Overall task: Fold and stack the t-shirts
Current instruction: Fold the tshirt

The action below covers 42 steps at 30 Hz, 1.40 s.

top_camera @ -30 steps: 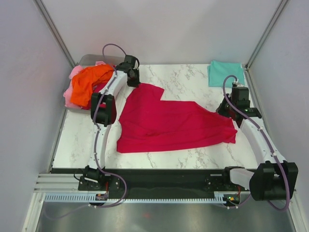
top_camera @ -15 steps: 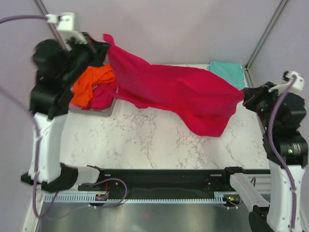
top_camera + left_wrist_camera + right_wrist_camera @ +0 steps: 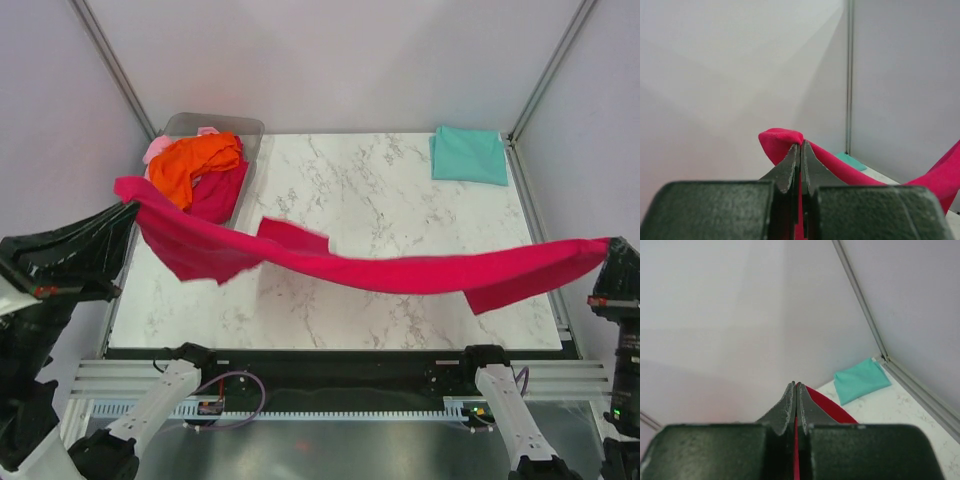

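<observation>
Crimson t-shirt (image 3: pixel 400 270): flat on the table (image 3: pixel 380 190) a second ago, now stretched in the air between left gripper (image 3: pixel 800 150) and right gripper (image 3: pixel 796 387) (both pinched shut on its cloth), ready for laying out flat.

My right gripper (image 3: pixel 796 386) pinches an edge of the crimson t-shirt (image 3: pixel 826 406), jaws pressed together; beyond, the teal t-shirt (image 3: pixel 861 380) lies folded at a corner of the marble table (image 3: pixel 892 412)

No text, label, brand or number can be read anywhere.
</observation>
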Each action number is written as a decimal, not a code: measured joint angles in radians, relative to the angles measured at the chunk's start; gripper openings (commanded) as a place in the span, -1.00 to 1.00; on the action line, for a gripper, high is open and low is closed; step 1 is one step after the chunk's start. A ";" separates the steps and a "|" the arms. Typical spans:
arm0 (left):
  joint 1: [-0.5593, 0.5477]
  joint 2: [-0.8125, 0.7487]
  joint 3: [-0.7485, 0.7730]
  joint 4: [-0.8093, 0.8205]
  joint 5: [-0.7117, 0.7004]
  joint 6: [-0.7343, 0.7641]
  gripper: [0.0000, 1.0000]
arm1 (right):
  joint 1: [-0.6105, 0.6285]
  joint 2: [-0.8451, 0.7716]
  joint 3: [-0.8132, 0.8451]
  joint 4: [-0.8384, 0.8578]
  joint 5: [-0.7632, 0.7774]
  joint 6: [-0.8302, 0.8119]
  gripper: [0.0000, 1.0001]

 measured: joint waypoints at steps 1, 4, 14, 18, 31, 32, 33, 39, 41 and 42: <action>0.000 -0.015 -0.002 0.001 0.010 0.000 -0.96 | 0.000 -0.005 0.023 -0.002 0.014 -0.004 -1.00; 0.000 -0.053 -0.003 0.007 0.055 0.003 -0.96 | 0.002 -0.011 0.089 -0.005 0.050 -0.019 -1.00; 0.000 0.041 0.064 0.136 0.203 0.040 -0.96 | 0.040 -0.001 -0.009 0.100 0.185 -0.064 -1.00; 0.000 0.211 0.069 0.192 0.190 0.122 -0.96 | 0.048 0.099 -0.171 0.226 0.232 -0.081 -1.00; 0.133 1.270 0.192 0.271 0.138 0.211 0.39 | 0.024 0.846 -0.466 0.653 0.257 -0.060 -0.24; 0.145 1.359 0.237 0.264 0.141 0.206 0.80 | 0.017 0.887 -0.468 0.674 0.249 -0.053 0.11; 0.153 1.426 0.283 0.244 0.145 0.198 0.99 | 0.005 0.932 -0.468 0.705 0.229 -0.052 0.63; 0.185 1.652 0.410 0.150 0.130 0.139 0.99 | -0.040 1.122 -0.457 0.781 0.124 -0.093 0.96; 0.183 1.641 0.406 0.142 0.114 0.121 0.99 | -0.042 1.122 -0.457 0.782 0.105 -0.099 0.96; 0.180 1.627 0.396 0.143 0.101 0.111 0.99 | -0.042 1.115 -0.457 0.788 0.099 -0.100 0.96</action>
